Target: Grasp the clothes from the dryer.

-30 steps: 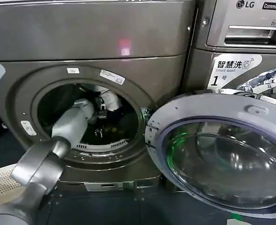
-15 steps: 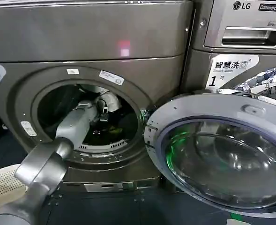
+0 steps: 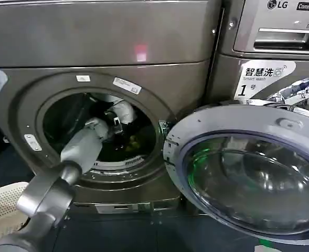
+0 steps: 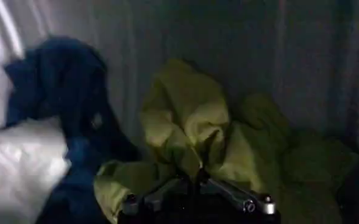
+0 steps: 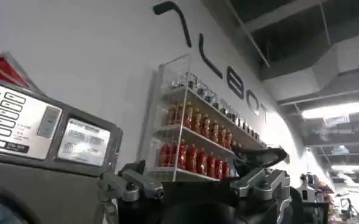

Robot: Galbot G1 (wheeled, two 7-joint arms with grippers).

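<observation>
The dryer (image 3: 117, 42) stands in front of me with its grey-rimmed glass door (image 3: 248, 173) swung open to the right. My left arm reaches through the porthole, and the left gripper (image 3: 116, 125) is deep in the drum. In the left wrist view the left gripper (image 4: 197, 178) is shut on a fold of yellow-green cloth (image 4: 191, 122), whose creases pull toward the fingertips. A dark blue garment (image 4: 63, 79) and a white one (image 4: 21, 164) lie beside it. My right gripper (image 5: 194, 182) is held away from the dryer, pointing up at a wall.
An LG-marked machine (image 3: 280, 42) stands right of the dryer, behind the open door. A white mesh basket (image 3: 2, 205) sits low at the left by my arm. A clear shelf of red bottles (image 5: 197, 140) hangs on the wall.
My left arm has shifted slightly inside the drum, its gripper a little higher than before. The door has not moved.
</observation>
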